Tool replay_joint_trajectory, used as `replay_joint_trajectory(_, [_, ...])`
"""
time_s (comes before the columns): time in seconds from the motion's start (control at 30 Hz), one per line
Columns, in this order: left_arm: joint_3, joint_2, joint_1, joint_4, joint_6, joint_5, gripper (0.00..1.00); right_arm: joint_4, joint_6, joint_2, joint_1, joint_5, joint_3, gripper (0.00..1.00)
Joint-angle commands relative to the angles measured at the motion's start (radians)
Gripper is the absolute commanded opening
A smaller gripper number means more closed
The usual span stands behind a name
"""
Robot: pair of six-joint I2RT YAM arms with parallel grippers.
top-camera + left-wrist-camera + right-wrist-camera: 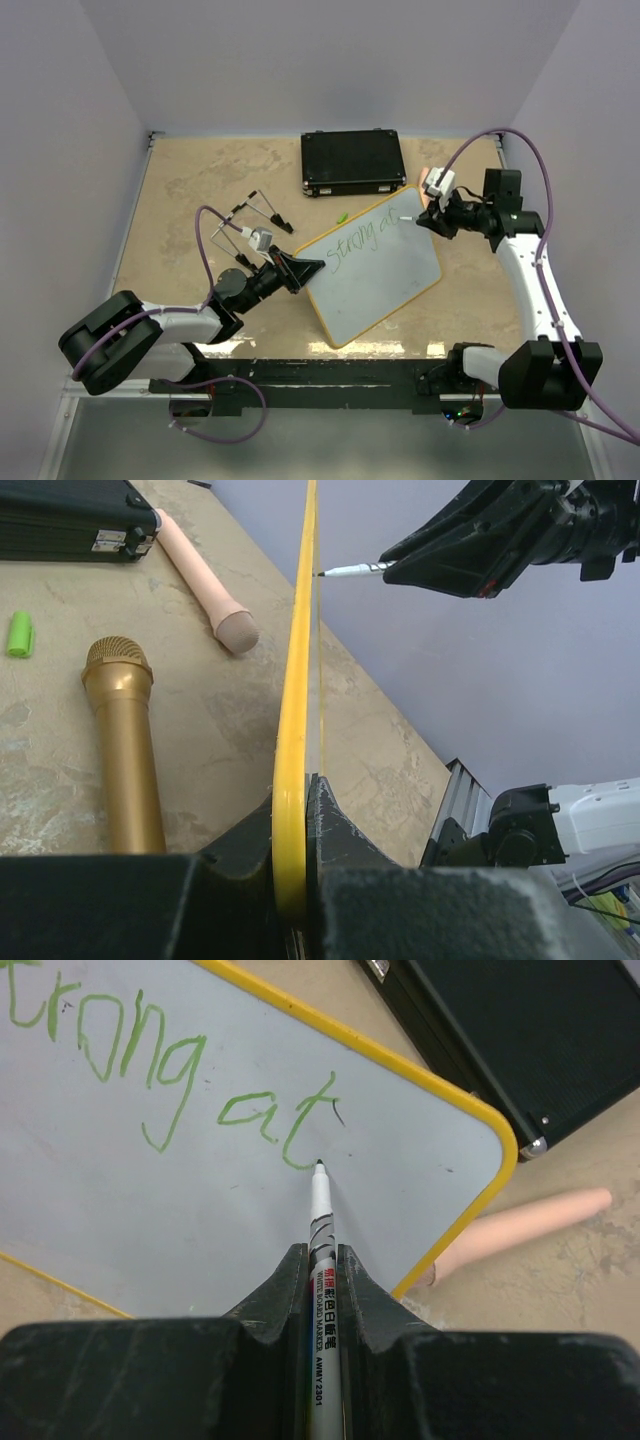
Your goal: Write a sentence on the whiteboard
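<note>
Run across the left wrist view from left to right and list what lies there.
Small green plastic cap → gold microphone → peach-pink round-ended cylinder → yellow-rimmed white whiteboard, edge-on → thin white marker tip → black jaws of the right arm holding it. The black rectangular case is left out: it overlaps several.

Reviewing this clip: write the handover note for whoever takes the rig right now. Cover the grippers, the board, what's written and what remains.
Left gripper: shut on the whiteboard rim, holding it in place.
Right gripper: shut on the marker, tip at the foot of the "t".
Done: green lettering reads "strong at" in one line across the board's upper part. The area below it is unmarked.
Left: the remaining words. Little room remains before the rim past "at", so the next word probably needs a new line. I'd hold both grips as they are.
</note>
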Motion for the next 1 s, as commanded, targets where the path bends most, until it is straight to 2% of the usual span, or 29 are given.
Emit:
replay_joint_trajectory(0.0, [-0.014,0.02,-0.002,-0.09,0.154,0.053,0.0,-0.018,-0.001,-0.031,-0.004,-0.03,0.099,0.0])
replay_joint_trajectory(0.17, [-0.005,0.026,-0.004,-0.09,0.139,0.041,0.0,-0.112,-0.031,-0.107,-0.005,-0.155,0.159,0.0])
replay_joint_trajectory(0.43, [0.015,0.052,-0.004,-0.039,0.085,0.018,0.0,-0.121,-0.03,-0.143,0.007,-0.275,0.095,0.0])
replay_joint_trajectory(0.67, [0.036,0.089,-0.009,0.027,0.044,-0.013,0.0,-0.271,-0.227,-0.145,0.032,-0.361,0.07,0.0])
replay_joint_trajectory(0.97, [0.044,0.109,-0.032,0.054,0.056,-0.045,0.0,-0.305,-0.32,-0.163,0.032,-0.386,-0.024,0.0])
